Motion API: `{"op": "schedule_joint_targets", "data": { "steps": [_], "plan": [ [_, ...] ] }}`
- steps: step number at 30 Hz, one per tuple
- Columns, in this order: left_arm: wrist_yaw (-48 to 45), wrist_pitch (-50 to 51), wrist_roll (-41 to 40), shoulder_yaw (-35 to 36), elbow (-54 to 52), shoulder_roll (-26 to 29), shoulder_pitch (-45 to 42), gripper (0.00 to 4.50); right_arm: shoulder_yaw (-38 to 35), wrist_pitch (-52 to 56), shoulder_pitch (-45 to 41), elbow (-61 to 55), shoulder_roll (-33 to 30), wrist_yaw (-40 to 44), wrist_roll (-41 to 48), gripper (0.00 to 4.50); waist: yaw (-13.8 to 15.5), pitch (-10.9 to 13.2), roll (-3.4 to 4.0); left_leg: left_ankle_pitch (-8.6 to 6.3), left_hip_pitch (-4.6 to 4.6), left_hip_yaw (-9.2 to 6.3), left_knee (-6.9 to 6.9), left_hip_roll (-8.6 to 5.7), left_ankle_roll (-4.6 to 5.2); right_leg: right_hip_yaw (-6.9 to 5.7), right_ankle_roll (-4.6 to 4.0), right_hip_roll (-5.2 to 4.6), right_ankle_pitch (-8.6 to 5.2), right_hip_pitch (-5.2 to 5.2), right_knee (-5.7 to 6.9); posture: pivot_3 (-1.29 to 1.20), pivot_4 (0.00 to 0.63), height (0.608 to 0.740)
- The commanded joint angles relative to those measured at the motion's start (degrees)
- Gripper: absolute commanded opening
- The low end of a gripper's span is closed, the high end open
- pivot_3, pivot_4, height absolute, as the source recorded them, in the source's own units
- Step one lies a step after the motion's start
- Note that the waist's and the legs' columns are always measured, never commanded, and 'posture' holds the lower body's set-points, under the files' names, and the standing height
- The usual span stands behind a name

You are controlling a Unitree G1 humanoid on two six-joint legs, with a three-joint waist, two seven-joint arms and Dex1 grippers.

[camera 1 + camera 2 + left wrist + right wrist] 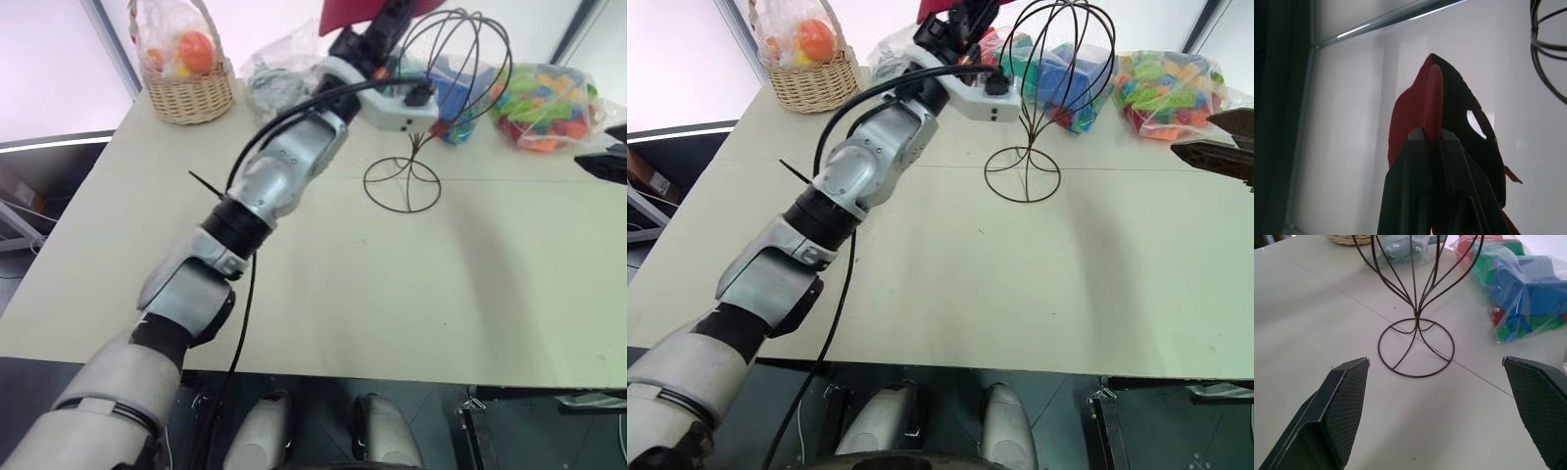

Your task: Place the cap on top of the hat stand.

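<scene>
Up high, left gripper (1431, 142): clamped tight on the cap (1422, 105).
Right gripper (1437, 369): spread wide, empty.
Hat stand (1416, 348): just ahead of it.

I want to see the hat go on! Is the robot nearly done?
Partly. Done: the left gripper has its jaws shut on the cap. In hand: the cap is raised beside the hat stand. Left: setting it on the stand's bare wire top. The right gripper waits open.
</scene>
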Motion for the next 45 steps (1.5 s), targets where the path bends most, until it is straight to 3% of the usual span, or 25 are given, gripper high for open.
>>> {"op": "schedule_joint_targets", "data": {
  "steps": [1, 11, 21, 29, 36, 45],
  "plan": [
    [1.21, 1.78, 1.62, -2.06, 1.88, -2.74, -2.0, 0.06, -3.27, -1.18, -0.76, 0.47, -2.29, 0.07, -0.37, 4.5, -0.04, 0.0, 0.0, 0.0, 0.0, 0.0, 0.0, 0.0, 0.0, 0.01, 0.0, 0.0, 0.0, 0.0, 0.0, 0.0, 0.15, 0.74],
    [-1.45, 2.57, 1.03, -5.55, 4.89, -8.73, -1.85, 0.06, -5.03, -0.62, 1.03, -0.67, -1.66, -0.31, -0.47, 4.5, -0.01, 0.0, 0.02, 0.0, 0.0, 0.0, 0.0, 0.01, -0.01, 0.03, 0.0, -0.01, 0.0, -0.01, 0.0, 0.0, 0.15, 0.74],
    [-9.89, 1.45, 1.9, -11.82, 4.44, -13.33, 0.23, 0.06, -5.5, -0.28, 1.96, -2.04, -0.28, -1.76, 0.08, 4.5, 0.1, -0.02, 0.03, 0.0, 0.0, 0.0, 0.0, 0.0, -0.01, 0.04, 0.0, -0.03, 0.0, 0.01, 0.0, 0.0, 0.15, 0.74],
    [-12.55, 2.14, -0.54, -11.16, 3.34, -15.05, 2.93, 0.06, -7.88, 0.91, 4.46, -4.27, 0.43, -2.94, 0.48, 4.5, -0.02, -0.05, 0.1, 0.0, 0.02, 0.0, 0.01, 0.0, -0.01, 0.05, 0.0, -0.04, 0.0, 0.01, 0.0, 0.0, 0.15, 0.74],
    [-16.01, 1.16, -0.56, -11.83, -0.67, -13.48, 4.02, 0.06, -7.96, 0.84, 4.44, -4.43, 0.8, -3.95, 0.54, 4.5, 0.02, -0.09, 0.17, 0.0, 0.03, 0.02, 0.01, 0.0, 0.0, 0.08, 0.0, -0.03, 0.0, 0.01, 0.01, 0.0, 0.15, 0.74],
    [-32.37, -2.5, -3.46, -9.76, -19.02, -6.2, 7.65, 0.06, -6.24, -1.03, 3.06, -2.63, 1.93, -4.18, -0.04, 4.5, 0.02, -0.11, 0.19, 0.0, 0.04, 0.02, 0.02, 0.02, -0.01, 0.09, 0.0, -0.03, 0.0, 0.02, 0.0, 0.0, 0.15, 0.74]
  ]
}}
